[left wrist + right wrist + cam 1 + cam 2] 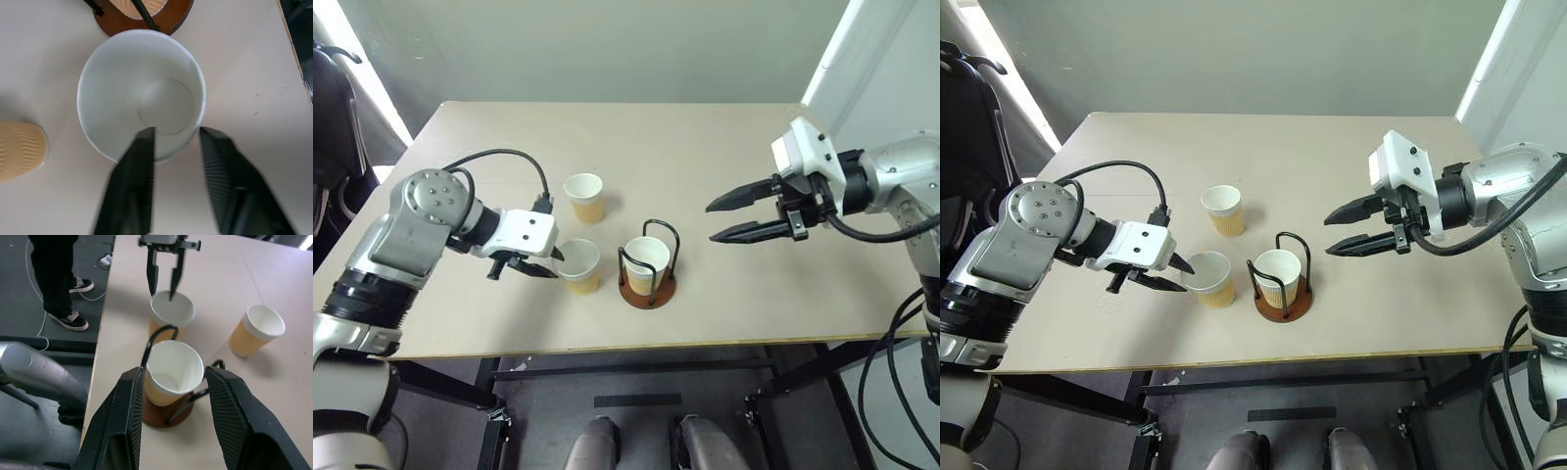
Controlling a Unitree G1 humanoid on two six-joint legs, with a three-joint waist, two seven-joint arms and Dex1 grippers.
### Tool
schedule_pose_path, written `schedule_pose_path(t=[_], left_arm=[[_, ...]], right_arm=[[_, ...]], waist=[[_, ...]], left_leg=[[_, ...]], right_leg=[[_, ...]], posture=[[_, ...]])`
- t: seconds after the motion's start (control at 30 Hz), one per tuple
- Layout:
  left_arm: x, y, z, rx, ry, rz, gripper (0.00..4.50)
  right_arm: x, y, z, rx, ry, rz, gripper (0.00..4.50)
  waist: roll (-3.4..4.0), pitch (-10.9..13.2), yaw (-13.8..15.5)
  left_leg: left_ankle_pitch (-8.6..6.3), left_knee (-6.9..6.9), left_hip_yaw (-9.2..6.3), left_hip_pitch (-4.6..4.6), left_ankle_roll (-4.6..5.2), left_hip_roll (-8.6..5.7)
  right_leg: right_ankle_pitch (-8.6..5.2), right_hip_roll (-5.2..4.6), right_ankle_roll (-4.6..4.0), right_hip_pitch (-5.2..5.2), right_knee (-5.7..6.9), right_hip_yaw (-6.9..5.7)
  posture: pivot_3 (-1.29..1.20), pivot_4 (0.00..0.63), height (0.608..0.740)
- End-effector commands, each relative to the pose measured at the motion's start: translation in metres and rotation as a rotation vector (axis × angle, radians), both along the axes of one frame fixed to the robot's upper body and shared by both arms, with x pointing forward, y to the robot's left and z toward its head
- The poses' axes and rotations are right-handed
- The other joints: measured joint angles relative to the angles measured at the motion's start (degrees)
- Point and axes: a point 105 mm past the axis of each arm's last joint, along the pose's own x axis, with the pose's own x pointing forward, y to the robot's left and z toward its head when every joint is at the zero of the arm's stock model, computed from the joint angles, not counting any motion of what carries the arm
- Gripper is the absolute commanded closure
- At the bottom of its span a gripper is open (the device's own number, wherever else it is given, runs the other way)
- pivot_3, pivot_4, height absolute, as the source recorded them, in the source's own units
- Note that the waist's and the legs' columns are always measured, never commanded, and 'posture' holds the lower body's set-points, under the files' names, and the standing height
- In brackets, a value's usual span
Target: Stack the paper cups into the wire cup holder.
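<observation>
Cups: three tan paper ones stand upright on the table (724,157). One cup (647,262) sits inside the wire holder (648,284), which stands toward the near edge, about mid-table. A second cup (579,265) stands just left of the holder, close to its brown base but apart from it. The third cup (584,197) stands farther back, a little beyond the second and well clear of the holder. The left gripper (544,260) reaches in from the left and straddles the near-left rim of the second cup: in the left wrist view one finger (139,161) lies inside the white wall and the other outside it, the gap between them narrow, though I cannot tell whether they already pinch the wall. The right gripper (722,219) hangs above the table well to the right of the holder, pointing left toward it, its fingers moderately spread and holding nothing. In the right wrist view a person's legs (54,274) in dark trousers and sneakers stand on the floor beyond the table's left edge.
</observation>
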Motion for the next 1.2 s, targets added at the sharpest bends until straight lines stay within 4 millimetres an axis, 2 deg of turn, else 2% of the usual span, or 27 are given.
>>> schedule_pose_path(t=[0.03,0.4,0.6,0.73,0.8,0.97,1.2], left_arm=[[-0.001,0.002,0.018,-0.016,0.000,0.002,4.46],[0.006,-0.003,0.043,-0.123,0.001,0.031,4.46],[0.018,-0.014,0.072,-0.235,-0.039,0.035,4.46],[0.027,-0.018,0.094,-0.319,-0.073,0.048,4.46],[0.029,-0.026,0.103,-0.370,-0.080,0.027,4.46],[0.023,-0.045,0.114,-0.451,-0.044,-0.037,4.46],[0.003,-0.065,0.121,-0.499,0.032,-0.127,4.46]], right_arm=[[0.000,-0.006,0.010,0.014,-0.046,-0.007,2.53],[-0.001,-0.008,0.007,0.017,-0.022,-0.013,2.53],[0.006,-0.023,0.001,-0.047,-0.047,-0.069,2.53],[0.010,-0.034,-0.010,-0.111,-0.069,-0.107,2.53],[0.010,-0.035,-0.015,-0.119,-0.070,-0.110,2.53],[0.009,-0.032,-0.015,-0.112,-0.077,-0.107,2.53],[0.002,-0.026,-0.015,-0.089,-0.071,-0.096,2.53]], waist=[[0.00,0.0,0.0],[0.00,0.0,0.1],[0.00,0.0,0.4],[0.00,0.0,0.3],[-0.01,0.0,0.3],[0.00,0.0,0.3],[0.00,0.0,0.3]], left_leg=[[0.00,0.00,-0.01,0.00,0.00,0.00],[0.00,0.01,-0.01,-0.01,0.00,0.00],[-0.01,0.05,0.00,-0.03,0.01,0.00],[-0.02,0.05,0.00,-0.02,0.03,0.00],[-0.02,0.05,0.00,-0.02,0.04,0.00],[-0.03,0.04,0.03,-0.03,0.04,0.00],[-0.02,0.05,0.04,-0.04,0.04,0.00]], right_leg=[[0.00,0.00,0.00,0.00,0.00,-0.01],[0.01,0.00,0.02,0.00,0.01,-0.01],[0.02,-0.01,0.03,0.03,-0.03,-0.01],[0.16,-0.02,0.28,0.05,-0.04,-0.01],[0.19,-0.01,0.37,0.05,-0.04,-0.01],[0.20,-0.01,0.50,0.05,-0.06,0.01],[0.17,0.00,0.61,0.08,-0.10,0.00]], posture=[[0.00,0.150,0.740],[0.00,0.150,0.740],[0.00,0.150,0.740],[0.00,0.150,0.740],[0.00,0.150,0.740],[0.00,0.150,0.740],[0.00,0.150,0.740]])
